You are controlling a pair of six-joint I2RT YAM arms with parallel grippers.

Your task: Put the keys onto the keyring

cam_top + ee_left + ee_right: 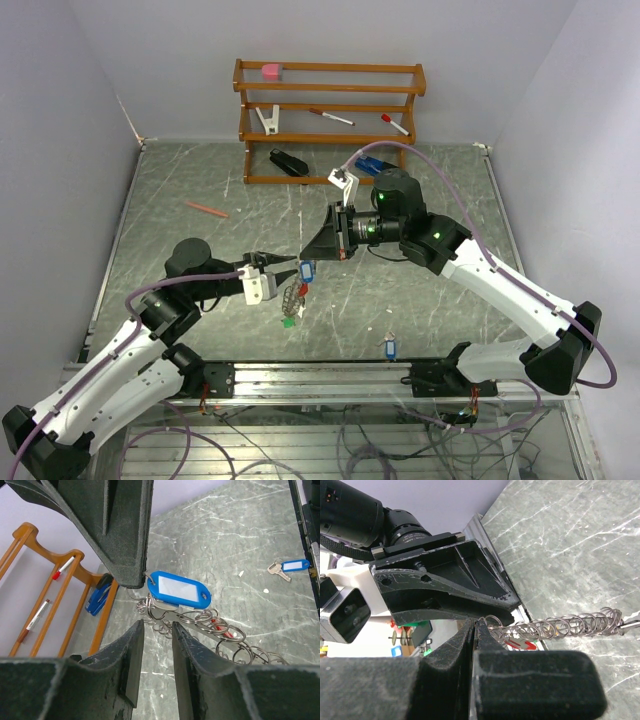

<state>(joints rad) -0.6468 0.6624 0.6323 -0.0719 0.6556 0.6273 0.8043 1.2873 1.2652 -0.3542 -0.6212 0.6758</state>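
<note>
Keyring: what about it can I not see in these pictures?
- Top view: the keyring is too small to count rings.
- Left wrist view: the blue tag covers most of its key; the left gripper hides the keyring's lower end.
- Right wrist view: the right edge cuts the keyring off.

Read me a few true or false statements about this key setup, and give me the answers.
1. The right claw is shut on the keyring. True.
2. The pink eraser lies on the table. False: it sits on the wooden rack's top shelf.
3. One blue-tagged key lies alone on the table. True.
4. The left claw is clamped shut. False: its jaws stand apart.
</note>
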